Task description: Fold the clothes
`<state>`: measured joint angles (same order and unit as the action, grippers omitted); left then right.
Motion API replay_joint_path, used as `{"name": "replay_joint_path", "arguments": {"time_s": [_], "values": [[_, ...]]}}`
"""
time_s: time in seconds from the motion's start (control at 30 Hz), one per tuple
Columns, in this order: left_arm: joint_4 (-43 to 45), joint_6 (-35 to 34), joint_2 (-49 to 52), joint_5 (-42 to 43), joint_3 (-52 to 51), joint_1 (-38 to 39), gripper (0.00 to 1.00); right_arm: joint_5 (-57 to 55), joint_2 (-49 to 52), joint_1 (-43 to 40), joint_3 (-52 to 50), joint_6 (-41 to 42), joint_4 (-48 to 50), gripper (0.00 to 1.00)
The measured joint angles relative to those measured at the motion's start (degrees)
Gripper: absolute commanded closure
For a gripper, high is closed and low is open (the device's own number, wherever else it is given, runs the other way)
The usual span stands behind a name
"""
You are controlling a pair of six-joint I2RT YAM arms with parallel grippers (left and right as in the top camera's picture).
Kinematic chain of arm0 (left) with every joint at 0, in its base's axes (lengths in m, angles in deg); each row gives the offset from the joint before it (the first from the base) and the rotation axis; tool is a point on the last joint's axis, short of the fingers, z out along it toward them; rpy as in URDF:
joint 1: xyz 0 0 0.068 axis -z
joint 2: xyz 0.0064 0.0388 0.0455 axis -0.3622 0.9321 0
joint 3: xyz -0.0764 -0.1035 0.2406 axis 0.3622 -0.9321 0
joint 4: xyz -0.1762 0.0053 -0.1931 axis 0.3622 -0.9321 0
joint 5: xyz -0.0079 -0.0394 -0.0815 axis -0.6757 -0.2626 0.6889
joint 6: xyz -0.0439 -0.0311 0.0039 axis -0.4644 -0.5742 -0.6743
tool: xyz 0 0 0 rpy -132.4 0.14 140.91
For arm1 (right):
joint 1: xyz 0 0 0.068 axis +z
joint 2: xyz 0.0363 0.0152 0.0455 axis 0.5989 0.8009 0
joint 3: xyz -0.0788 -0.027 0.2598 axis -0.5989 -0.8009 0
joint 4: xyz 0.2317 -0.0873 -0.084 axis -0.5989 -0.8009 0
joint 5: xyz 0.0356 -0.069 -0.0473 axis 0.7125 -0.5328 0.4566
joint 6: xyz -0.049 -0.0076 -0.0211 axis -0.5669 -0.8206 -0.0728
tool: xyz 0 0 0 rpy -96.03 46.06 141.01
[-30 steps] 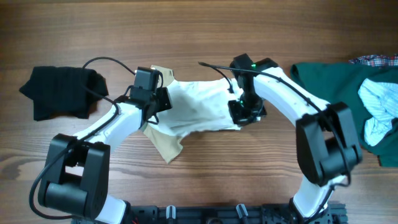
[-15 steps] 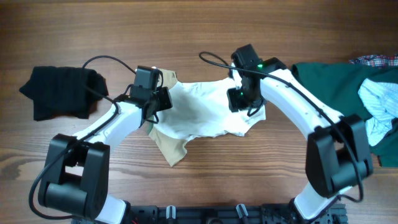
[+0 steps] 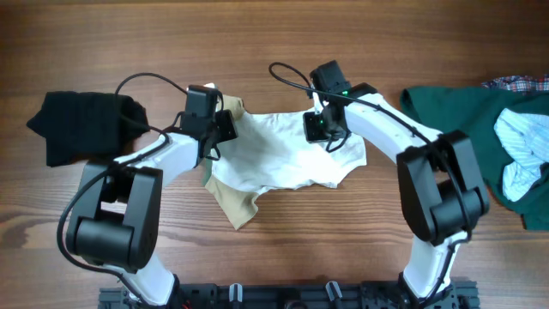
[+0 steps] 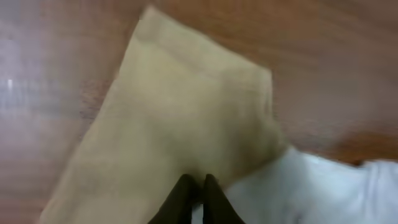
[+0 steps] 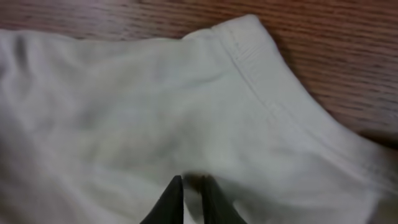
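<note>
A small cream-white garment point(image 3: 283, 154) with tan sleeves lies spread at the table's middle. One tan sleeve point(image 3: 233, 204) points to the front, another sits at the far left corner point(image 3: 230, 107). My left gripper point(image 3: 214, 137) is shut over the garment's left edge; the left wrist view shows its fingers point(image 4: 196, 183) just over where the tan sleeve point(image 4: 180, 124) meets white cloth. My right gripper point(image 3: 319, 130) is nearly shut over the garment's far right part; the right wrist view shows its fingers point(image 5: 193, 186) slightly apart over flat white fabric point(image 5: 155, 106).
A black garment point(image 3: 84, 125) lies at the far left. At the right edge lie a dark green garment point(image 3: 459, 120), a pale blue striped one point(image 3: 523, 150) on top of it, and a plaid one point(image 3: 519, 83) behind.
My right gripper has moved away from me and to the left over the garment. My left gripper has shifted slightly away from me.
</note>
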<state>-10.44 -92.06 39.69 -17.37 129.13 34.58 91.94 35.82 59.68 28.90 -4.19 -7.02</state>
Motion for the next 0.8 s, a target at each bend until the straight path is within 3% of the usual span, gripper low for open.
{"name": "replay_joint_path", "arguments": {"time_s": [0.2, 0.23, 0.3, 0.37, 0.43, 0.57, 0.73, 0.8], "values": [[4.1, 0.0, 2.0, -0.8, 0.4, -1.4, 0.89, -0.9, 1.1, -0.8, 0.0, 3.4, 4.8, 0.94], [4.3, 0.0, 2.1, -1.3, 0.6, -1.9, 0.89, -1.2, 1.1, -1.2, 0.0, 4.0, 5.5, 0.91], [3.0, 0.0, 2.6, -2.0, 2.2, -4.3, 0.85, -1.7, 1.2, -3.2, 0.0, 4.6, 6.5, 0.68], [-1.2, 0.7, 2.8, -1.3, 5.1, -5.9, 0.79, -1.0, 1.2, -4.9, 0.4, 3.2, 5.8, 0.5], [-5.9, 2.2, 2.8, -0.1, 10.7, -7.0, 0.71, -0.5, 0.7, -6.4, 0.6, 1.6, 4.6, 0.39], [-16.4, 4.5, 2.3, 1.5, 21.1, -6.5, 0.68, -0.5, -4.5, -9.0, 0.6, -0.3, -0.7, 0.22], [-30.7, 5.1, -3.3, 3.0, 25.0, -5.7, 0.63, -0.5, -16.3, -10.2, 0.9, -1.7, -12.2, 0.18], [-38.4, 5.3, -6.2, 3.4, 25.2, -5.1, 0.78, -0.5, -19.7, -10.2, 0.9, -1.5, -18.0, 0.21]]}}
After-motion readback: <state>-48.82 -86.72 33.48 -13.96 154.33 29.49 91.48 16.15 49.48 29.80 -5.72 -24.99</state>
